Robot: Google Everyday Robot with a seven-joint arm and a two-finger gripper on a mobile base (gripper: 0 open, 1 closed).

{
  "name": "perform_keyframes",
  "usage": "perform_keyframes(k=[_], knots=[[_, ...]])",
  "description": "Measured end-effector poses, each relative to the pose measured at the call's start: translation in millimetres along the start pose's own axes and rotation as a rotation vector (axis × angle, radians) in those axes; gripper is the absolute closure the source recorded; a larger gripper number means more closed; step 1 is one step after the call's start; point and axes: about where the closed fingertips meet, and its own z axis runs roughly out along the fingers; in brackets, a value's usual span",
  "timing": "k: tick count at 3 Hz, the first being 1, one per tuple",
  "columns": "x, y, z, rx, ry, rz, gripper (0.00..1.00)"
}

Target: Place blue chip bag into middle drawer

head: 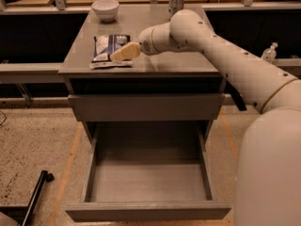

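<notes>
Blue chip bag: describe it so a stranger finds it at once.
Start at the grey cabinet whose top holds a white bowl and a can at the back. On the left front part of that top lies the blue chip bag, with the gripper at its right edge. It is the only flat, crinkly dark blue and white packet there.

Claw (122, 53) over chip bag (106, 47) on cabinet top (169, 60), middle drawer (146, 211) below.

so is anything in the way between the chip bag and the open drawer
Nothing visible. The gripper is at the blue chip bag on the countertop; the middle drawer juts out open below the front edge.
</notes>
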Motion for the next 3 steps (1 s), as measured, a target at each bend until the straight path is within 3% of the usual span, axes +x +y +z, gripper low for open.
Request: perform_keyframes(k=[2,3], knots=[[-2,18,49,-0.113,0.01,0.009,0.0],[-2,24,59,-0.143,0.013,0.004,0.16]])
